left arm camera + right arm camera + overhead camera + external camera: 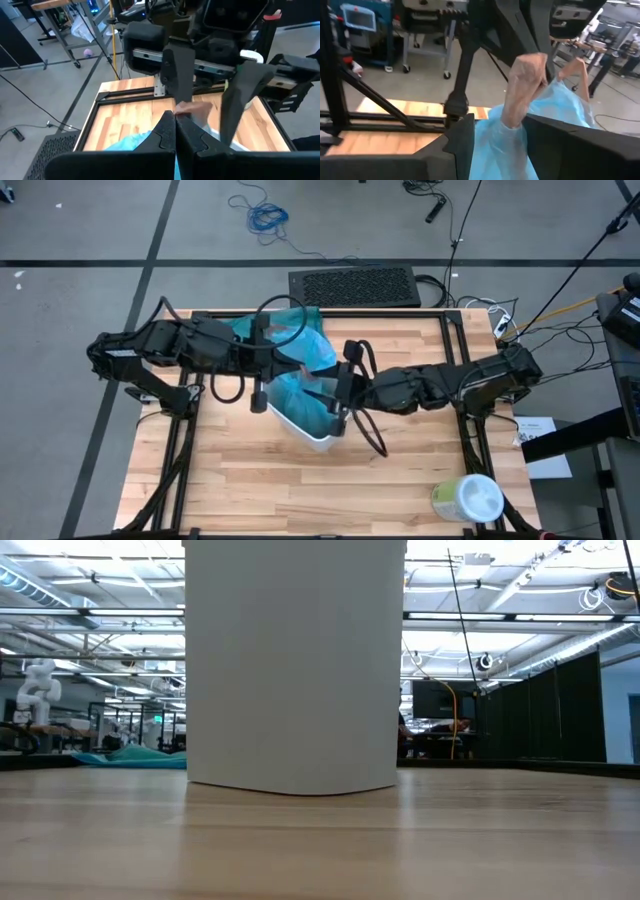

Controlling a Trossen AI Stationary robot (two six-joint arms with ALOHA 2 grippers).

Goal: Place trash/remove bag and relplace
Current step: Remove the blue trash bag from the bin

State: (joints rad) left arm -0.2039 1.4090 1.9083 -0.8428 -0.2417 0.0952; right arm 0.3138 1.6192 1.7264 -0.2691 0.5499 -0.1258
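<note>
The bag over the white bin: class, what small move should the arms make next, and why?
Probably close the right gripper on the bag and let go with the left. Both grippers meet above the bin: the left gripper is shut, seemingly on the bag, and the right gripper has blue film bunched between its jaws, while the bag's lower part sits inside.

Bright even overhead light; soft shadows; wrist views blurred close-up.

We note a white-and-green wipes tub [467, 499] lying at the lower right of the wooden table [250, 480]. A black perforated mat [353, 286] sits on the floor above the table's top edge; a blue cable coil [266, 217] lies at upper centre.
</note>
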